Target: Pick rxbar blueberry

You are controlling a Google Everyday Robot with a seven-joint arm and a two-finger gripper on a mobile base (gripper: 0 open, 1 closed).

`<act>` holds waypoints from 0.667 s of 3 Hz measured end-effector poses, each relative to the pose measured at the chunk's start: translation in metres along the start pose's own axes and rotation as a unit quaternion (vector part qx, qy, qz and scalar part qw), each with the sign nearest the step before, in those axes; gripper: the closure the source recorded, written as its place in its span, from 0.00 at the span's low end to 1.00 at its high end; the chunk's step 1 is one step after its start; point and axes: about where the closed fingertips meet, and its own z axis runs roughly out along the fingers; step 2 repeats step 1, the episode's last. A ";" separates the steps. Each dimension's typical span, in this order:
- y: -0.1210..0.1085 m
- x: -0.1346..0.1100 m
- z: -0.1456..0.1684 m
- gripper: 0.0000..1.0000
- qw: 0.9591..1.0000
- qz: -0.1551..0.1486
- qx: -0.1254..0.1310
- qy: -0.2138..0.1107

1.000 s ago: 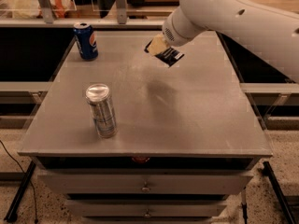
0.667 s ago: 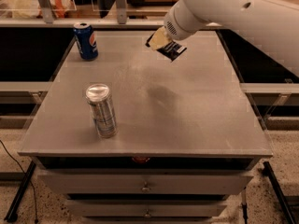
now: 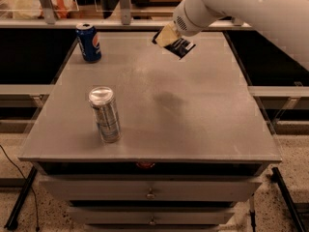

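Gripper (image 3: 169, 36) is clenched on the rxbar blueberry (image 3: 182, 47) — the bar hangs tilted above the counter (image 3: 203, 129) near its far edge, lifted free I judge. Pepsi can (image 3: 89, 42) and silver can (image 3: 105, 114) stand well apart, along the left edge.

Grey counter (image 3: 203, 124) sits centre, drawers (image 3: 150, 191) under its front edge, speckled floor (image 3: 294, 211) past the front corners, pale shelves (image 3: 21, 89) flanking its sides.

Grey table (image 3: 203, 129) bears Pepsi can (image 3: 89, 42) (far left), silver can (image 3: 105, 114); claw (image 3: 170, 38) apparently hovers above.
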 end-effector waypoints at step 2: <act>-0.001 -0.001 -0.002 1.00 1.000 -0.003 -0.004 -0.003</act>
